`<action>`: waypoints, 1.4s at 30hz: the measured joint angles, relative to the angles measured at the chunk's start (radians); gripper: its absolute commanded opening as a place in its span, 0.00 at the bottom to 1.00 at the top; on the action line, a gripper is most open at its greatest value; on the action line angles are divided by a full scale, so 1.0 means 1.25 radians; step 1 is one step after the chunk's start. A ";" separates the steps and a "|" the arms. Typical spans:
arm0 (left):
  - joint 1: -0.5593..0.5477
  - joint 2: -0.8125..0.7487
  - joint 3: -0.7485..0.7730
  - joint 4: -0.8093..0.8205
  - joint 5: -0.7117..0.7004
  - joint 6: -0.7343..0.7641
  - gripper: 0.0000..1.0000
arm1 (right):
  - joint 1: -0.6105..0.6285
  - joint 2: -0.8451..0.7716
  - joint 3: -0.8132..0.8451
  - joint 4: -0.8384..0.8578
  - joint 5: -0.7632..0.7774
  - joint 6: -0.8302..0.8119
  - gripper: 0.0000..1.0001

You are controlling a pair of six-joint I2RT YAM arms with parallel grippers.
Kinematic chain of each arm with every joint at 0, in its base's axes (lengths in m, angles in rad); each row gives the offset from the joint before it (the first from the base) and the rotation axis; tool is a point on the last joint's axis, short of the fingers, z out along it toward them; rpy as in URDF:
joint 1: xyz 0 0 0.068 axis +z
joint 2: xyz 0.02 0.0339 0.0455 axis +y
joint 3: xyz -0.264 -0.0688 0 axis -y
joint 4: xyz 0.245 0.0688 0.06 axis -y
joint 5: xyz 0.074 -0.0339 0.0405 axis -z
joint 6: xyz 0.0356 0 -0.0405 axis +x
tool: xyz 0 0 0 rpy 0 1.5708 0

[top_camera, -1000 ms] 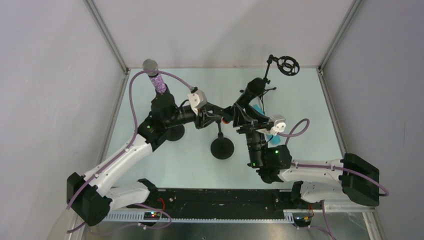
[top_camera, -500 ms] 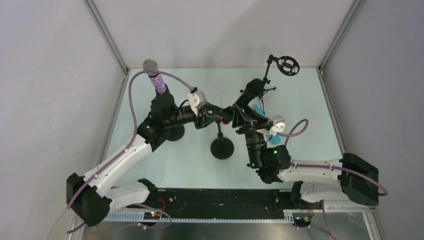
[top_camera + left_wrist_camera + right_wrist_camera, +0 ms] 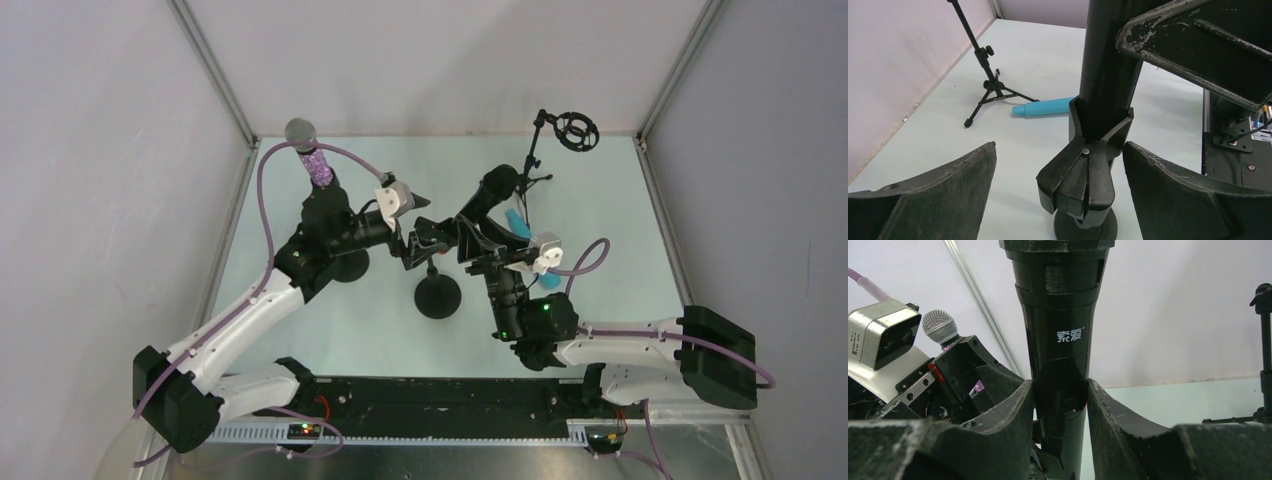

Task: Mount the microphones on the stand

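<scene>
Pale mint tabletop (image 3: 330, 340) fills a cell closed in by plain grey walls (image 3: 440, 60). Near its middle the black microphone (image 3: 1060, 315) stands nearly upright, head uppermost, leaning a little toward the back of the cell in the overhead view. The right gripper (image 3: 1060, 390) is clamped on its lower body, one finger pressed against each side just under the white lettering. Below that grip, the microphone's bottom end sits in the forked clip (image 3: 1088, 175) on top of the round-based stand (image 3: 438, 296). The left gripper (image 3: 1059, 147) is spread wide, its two fingers flanking the clip and well clear of it on both sides, holding nothing. Farther out, the teal microphone (image 3: 1043, 107) lies flat on the tabletop just beyond the black one, its end close to the feet of a thin tripod stand (image 3: 983, 65) at the back right, which carries a ring mount on top. On the other side, behind the left arm, the purple microphone (image 3: 318, 167) rises with its silver mesh head up at the back left; what holds its lower end is hidden by the arm.
</scene>
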 measured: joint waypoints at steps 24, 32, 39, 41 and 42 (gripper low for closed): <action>0.000 -0.002 0.051 -0.119 0.160 0.125 0.78 | -0.027 -0.044 0.002 -0.160 -0.038 0.043 0.64; 0.000 0.011 0.057 -0.129 0.160 0.147 0.66 | -0.024 -0.051 0.002 -0.215 -0.035 0.041 0.71; -0.004 0.039 0.085 -0.132 0.116 0.159 0.72 | -0.029 -0.067 0.008 -0.263 -0.042 0.039 0.76; -0.005 0.045 0.088 -0.132 0.104 0.161 0.74 | -0.033 -0.067 0.017 -0.283 -0.046 0.041 0.78; -0.006 0.047 0.090 -0.132 0.102 0.161 0.78 | -0.036 -0.067 0.026 -0.295 -0.051 0.044 0.79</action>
